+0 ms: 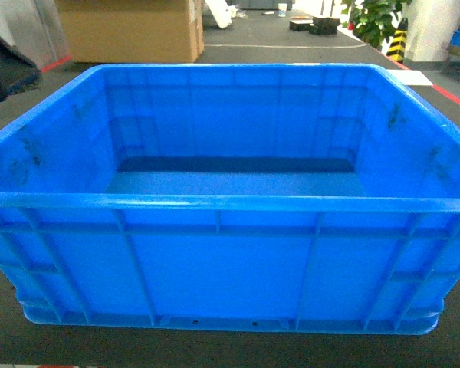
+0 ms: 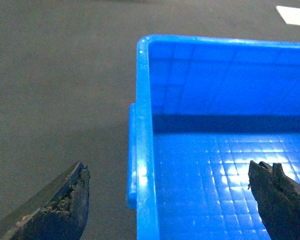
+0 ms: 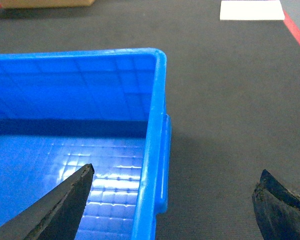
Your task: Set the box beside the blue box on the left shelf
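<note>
One box (image 1: 215, 261) sits on dark floor, both end effectors (image 2: 167, 197) (image 3: 172, 200) spread apart straddling its side rims.

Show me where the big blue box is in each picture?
Head: the box fills nearly the whole picture, open top showing.
Left wrist: its left wall and rim run down the middle, inside to the right.
Right wrist: its right wall and rim, inside to the left.
Shared landmark: the white sheet on the dark floor.
</note>
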### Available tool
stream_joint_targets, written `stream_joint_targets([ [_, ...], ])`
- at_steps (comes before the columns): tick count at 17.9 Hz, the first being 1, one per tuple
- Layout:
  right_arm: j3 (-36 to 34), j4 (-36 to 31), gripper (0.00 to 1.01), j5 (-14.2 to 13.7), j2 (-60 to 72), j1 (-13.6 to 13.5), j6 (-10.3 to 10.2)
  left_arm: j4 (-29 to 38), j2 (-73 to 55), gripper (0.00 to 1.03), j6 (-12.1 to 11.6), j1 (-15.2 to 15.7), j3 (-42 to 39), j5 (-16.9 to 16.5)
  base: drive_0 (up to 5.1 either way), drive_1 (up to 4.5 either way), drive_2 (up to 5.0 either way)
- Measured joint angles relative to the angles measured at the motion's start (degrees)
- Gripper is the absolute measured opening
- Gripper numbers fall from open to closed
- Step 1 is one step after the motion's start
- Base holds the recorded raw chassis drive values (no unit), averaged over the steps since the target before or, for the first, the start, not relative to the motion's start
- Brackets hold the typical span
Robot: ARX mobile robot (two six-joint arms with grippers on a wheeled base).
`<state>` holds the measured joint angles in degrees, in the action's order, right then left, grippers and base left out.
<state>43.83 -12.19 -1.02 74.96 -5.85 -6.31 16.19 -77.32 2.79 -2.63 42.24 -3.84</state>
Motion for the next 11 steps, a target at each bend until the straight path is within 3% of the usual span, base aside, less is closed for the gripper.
stream_joint_targets([
  [2,9.11,9.03,0.98,0.79,10.32,-1.03,-2.97,-8.83,-5.51,0.98,-0.92,-1.25,7.08,1.42,0.0,0.0,0.0],
  [5,12.94,18.23,0.98,2.38,16.66,-2.58,-6.01,-17.07,-10.99,0.98,-1.73,-2.21,9.6,2.54,0.0,0.0,0.0],
  [7,14.01,19.19,0.98,1.2,18.14,-3.17,-7.02,-20.94,-12.41,0.98,-1.7,-2.78,10.21,2.62,0.0,0.0,0.0],
  [11,14.38,19.76,0.98,0.81,19.69,-3.21,-7.72,-22.27,-13.4,0.98,-1.73,-2.95,12.44,4.68,0.0,0.0,0.0],
])
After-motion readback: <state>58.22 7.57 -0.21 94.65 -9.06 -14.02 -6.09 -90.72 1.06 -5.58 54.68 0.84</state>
